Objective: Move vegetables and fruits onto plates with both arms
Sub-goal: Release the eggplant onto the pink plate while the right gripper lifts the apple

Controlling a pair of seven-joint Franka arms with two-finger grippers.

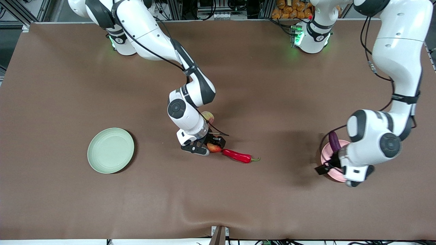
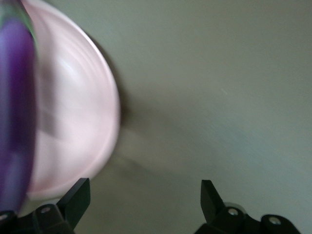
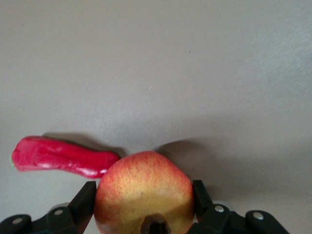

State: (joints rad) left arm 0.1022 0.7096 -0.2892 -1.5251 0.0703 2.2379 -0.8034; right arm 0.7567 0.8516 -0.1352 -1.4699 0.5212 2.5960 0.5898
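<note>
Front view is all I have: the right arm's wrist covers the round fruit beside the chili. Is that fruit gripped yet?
Observer: Yes. The right wrist view shows the right gripper with its jaws against both sides of the pomegranate, and the chili pepper lying loose beside it.
Operator: And the left one, by the pink plate. Is it holding anything?
Observer: No. The left wrist view shows the left gripper with its jaws wide apart and only bare table between them, beside the pink plate.
</note>
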